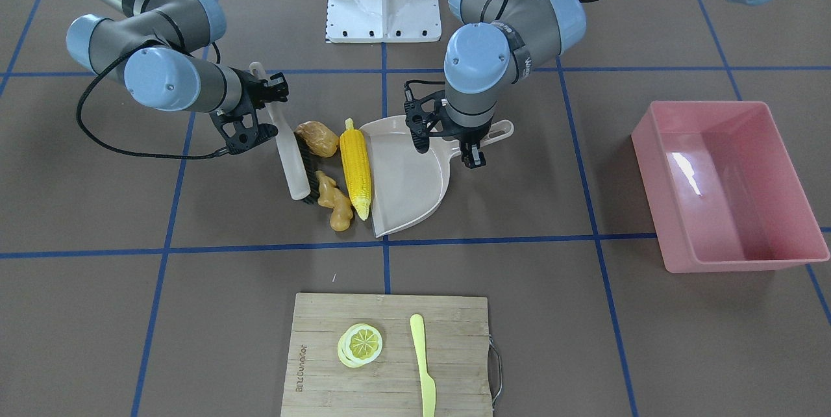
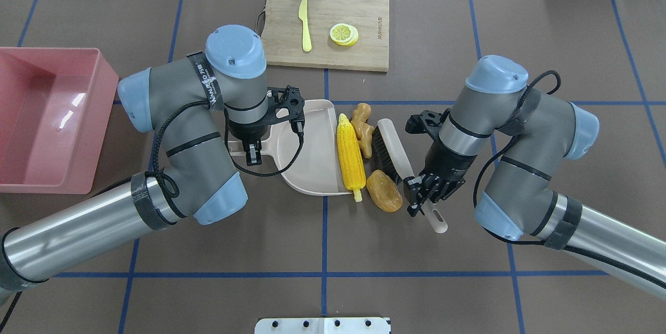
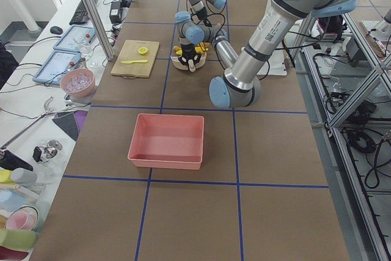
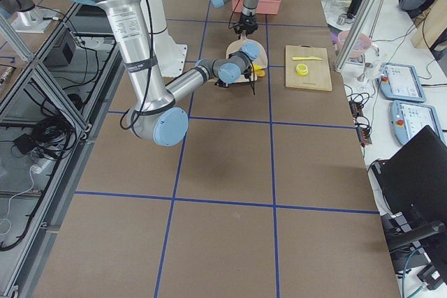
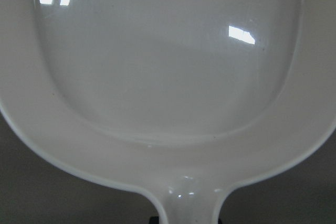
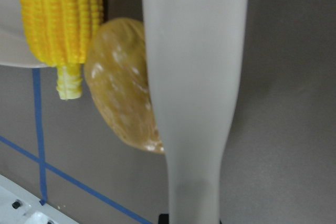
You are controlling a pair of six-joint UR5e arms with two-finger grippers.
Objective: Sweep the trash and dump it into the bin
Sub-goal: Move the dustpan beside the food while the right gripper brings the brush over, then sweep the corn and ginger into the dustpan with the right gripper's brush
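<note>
The corn cob (image 2: 349,154) is laid along the open lip of the dustpan (image 2: 307,152), its side just over the edge. The potato (image 2: 384,191) and ginger root (image 2: 362,123) are held between it and the brush (image 2: 393,149). The dustpan's handle is clamped in the left claw (image 2: 253,152), the brush's in the right claw (image 2: 424,196). Bare worktop (image 2: 322,240) separates the dustpan from the pink bin (image 1: 733,209), which is well apart and cut off by the overhead frame. The bristles are mostly hidden.

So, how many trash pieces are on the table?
3. The corn cob lies along the dustpan lip; the potato and the ginger root sit between it and the brush. None seems hidden.
</note>
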